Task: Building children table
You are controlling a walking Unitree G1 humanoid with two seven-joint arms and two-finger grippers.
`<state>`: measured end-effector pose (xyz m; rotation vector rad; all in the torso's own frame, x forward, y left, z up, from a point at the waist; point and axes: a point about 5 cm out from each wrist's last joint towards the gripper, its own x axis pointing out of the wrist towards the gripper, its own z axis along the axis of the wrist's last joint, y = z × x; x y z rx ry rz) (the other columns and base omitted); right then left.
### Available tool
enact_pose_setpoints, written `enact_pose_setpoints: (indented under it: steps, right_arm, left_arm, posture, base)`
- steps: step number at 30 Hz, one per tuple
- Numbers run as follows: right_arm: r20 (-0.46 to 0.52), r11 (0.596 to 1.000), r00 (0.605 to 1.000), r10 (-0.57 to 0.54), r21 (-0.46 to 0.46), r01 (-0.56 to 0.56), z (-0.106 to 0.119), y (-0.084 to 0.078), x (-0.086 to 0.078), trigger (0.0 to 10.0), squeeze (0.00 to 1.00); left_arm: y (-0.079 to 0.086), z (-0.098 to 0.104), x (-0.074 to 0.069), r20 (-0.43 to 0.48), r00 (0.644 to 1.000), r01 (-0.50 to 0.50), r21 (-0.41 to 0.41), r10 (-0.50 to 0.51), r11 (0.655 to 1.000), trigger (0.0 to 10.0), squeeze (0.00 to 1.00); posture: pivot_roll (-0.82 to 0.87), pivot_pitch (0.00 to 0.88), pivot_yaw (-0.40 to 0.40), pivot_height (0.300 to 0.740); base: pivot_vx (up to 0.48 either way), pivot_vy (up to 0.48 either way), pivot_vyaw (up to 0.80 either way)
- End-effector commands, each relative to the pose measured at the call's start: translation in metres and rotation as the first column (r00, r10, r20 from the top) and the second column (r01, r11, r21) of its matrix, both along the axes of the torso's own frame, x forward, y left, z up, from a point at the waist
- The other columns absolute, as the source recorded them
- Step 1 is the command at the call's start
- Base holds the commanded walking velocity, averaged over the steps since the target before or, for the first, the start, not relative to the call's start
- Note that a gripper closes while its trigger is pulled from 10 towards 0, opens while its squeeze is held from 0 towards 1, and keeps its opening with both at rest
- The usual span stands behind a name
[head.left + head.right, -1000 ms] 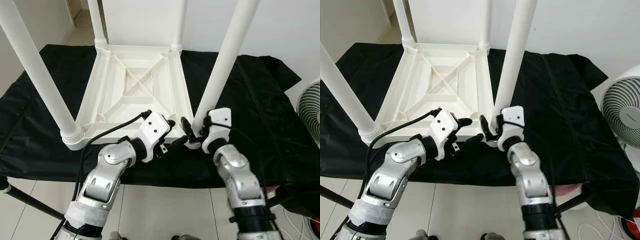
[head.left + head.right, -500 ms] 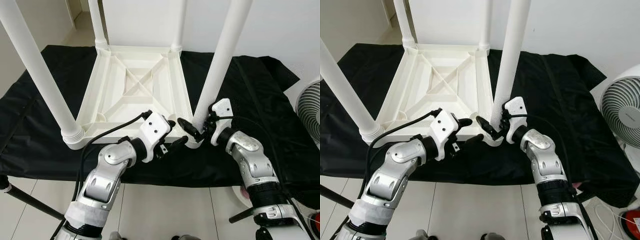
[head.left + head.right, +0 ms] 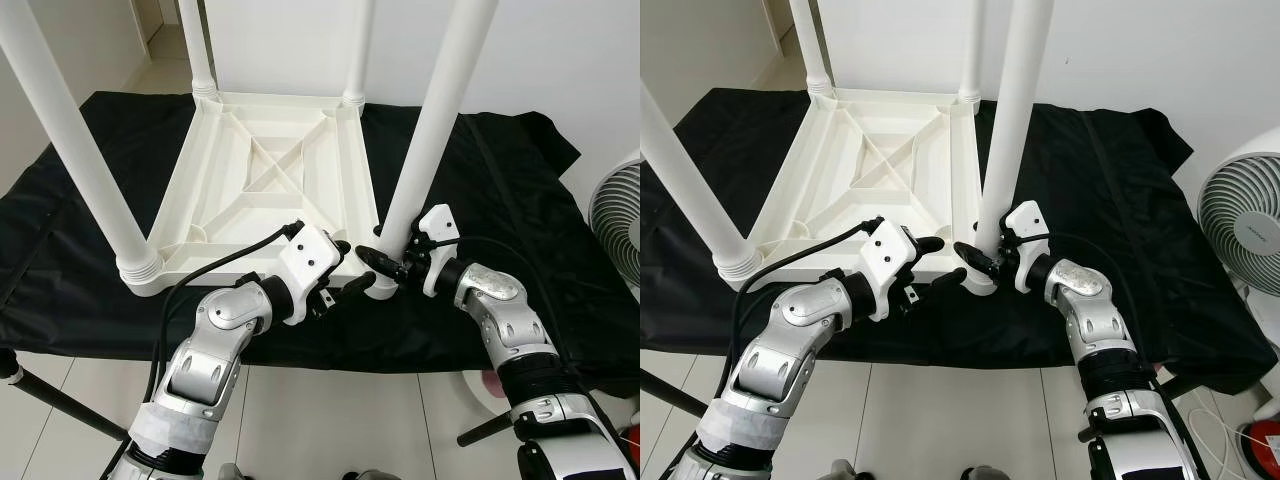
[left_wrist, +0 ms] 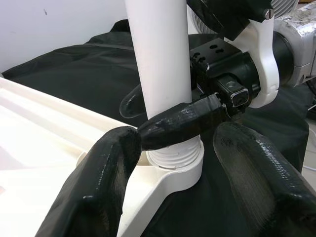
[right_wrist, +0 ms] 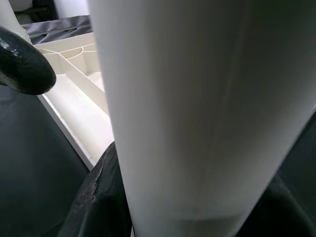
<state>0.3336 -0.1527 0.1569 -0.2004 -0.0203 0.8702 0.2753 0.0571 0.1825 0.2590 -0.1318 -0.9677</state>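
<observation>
A white children's table (image 3: 265,170) lies upside down on a black cloth (image 3: 510,210), its legs standing up. My right gripper (image 3: 385,262) is shut on the near right leg (image 3: 430,130) just above its threaded base; in the left wrist view one of its fingers (image 4: 182,123) crosses in front of that leg (image 4: 158,54). My left gripper (image 3: 345,268) is open at the same table corner, one finger over the rim and one below it. The corner socket (image 4: 175,165) sits between its spread fingers (image 4: 103,182).
A white fan (image 3: 1240,225) stands on the floor to the right. The cloth-covered surface ends just in front of my arms, with tiled floor (image 3: 330,420) below. A black stand leg (image 3: 50,400) slants at lower left. A white wall is behind the table.
My right forearm has swung out to the right, turning the gripper around the near right leg while it stays at the base. The left arm has not moved.
</observation>
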Motion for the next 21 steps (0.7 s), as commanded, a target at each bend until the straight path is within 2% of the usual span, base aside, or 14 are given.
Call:
enact_pose_setpoints:
  steps: [1,4,5,7,11,13,15,16,19,21]
  right_arm:
    - [-0.05,1.0,0.999,-0.001,-0.011,0.0,-0.013,-0.001,-0.003,0.0,0.0]
    - [-0.048,0.999,0.998,-0.032,-0.013,0.032,-0.014,-0.004,-0.003,0.0,0.0]
    - [-0.053,0.998,0.996,-0.065,-0.011,0.065,-0.015,-0.006,-0.001,10.0,0.0]
    - [-0.055,0.988,0.987,-0.153,-0.01,0.153,-0.016,-0.009,0.004,10.0,0.0]
    - [-0.04,0.977,0.976,-0.215,0.003,0.215,-0.016,-0.009,0.006,10.0,0.0]
    - [-0.038,0.941,0.942,-0.335,0.037,0.336,-0.019,-0.004,0.008,10.0,0.0]
    - [-0.038,0.941,0.942,-0.335,0.037,0.336,-0.019,-0.004,0.008,10.0,0.0]
    - [-0.041,0.926,0.927,-0.372,0.051,0.374,-0.021,-0.002,0.008,10.0,0.0]
    - [-0.086,0.841,0.849,-0.521,0.12,0.528,-0.02,0.014,0.005,10.0,0.0]
    - [-0.084,0.829,0.835,-0.543,0.101,0.549,-0.021,0.019,0.002,10.0,0.0]
  left_arm:
    - [0.003,0.001,0.005,0.013,0.997,-0.082,-0.012,0.082,0.997,10.0,0.0]
    - [0.003,0.0,0.005,0.012,0.997,-0.078,-0.01,0.078,0.997,10.0,0.0]
    - [0.002,0.0,0.005,0.011,0.997,-0.076,-0.009,0.076,0.997,10.0,0.0]
    - [0.002,-0.001,0.005,0.008,0.997,-0.073,-0.008,0.073,0.997,10.0,0.0]
    - [0.002,-0.001,0.005,0.007,0.997,-0.073,-0.009,0.073,0.997,10.0,0.0]
    - [0.001,-0.001,0.005,0.005,0.997,-0.072,-0.01,0.072,0.997,10.0,0.0]
    - [0.001,-0.001,0.005,0.005,0.997,-0.072,-0.01,0.072,0.997,10.0,0.0]
    - [0.001,-0.002,0.005,0.005,0.997,-0.072,-0.01,0.072,0.997,10.0,0.0]
    - [0.001,-0.002,0.005,0.004,0.997,-0.074,-0.011,0.074,0.997,10.0,0.0]
    - [0.0,-0.002,0.005,0.004,0.997,-0.075,-0.012,0.075,0.997,10.0,0.0]
  posture:
    - [-0.12,0.054,-0.003,0.74]
    - [-0.12,0.054,-0.003,0.74]
    - [-0.14,0.057,0.004,0.74]
    - [-0.14,0.057,0.004,0.74]
    - [-0.14,0.057,0.004,0.74]
    - [-0.14,0.059,0.003,0.74]
    - [-0.14,0.059,0.003,0.74]
    - [-0.14,0.059,0.003,0.74]
    - [-0.14,0.059,0.003,0.74]
    - [-0.14,0.062,-0.003,0.74]
  base:
    - [0.0,0.0,0.0]
    - [0.0,0.0,0.0]
    - [0.0,0.0,0.0]
    - [0.0,0.0,0.0]
    - [0.0,0.0,0.0]
    - [0.0,0.0,0.0]
    - [0.0,0.0,0.0]
    - [0.0,0.0,0.0]
    - [0.0,0.0,0.0]
    - [0.0,0.0,0.0]
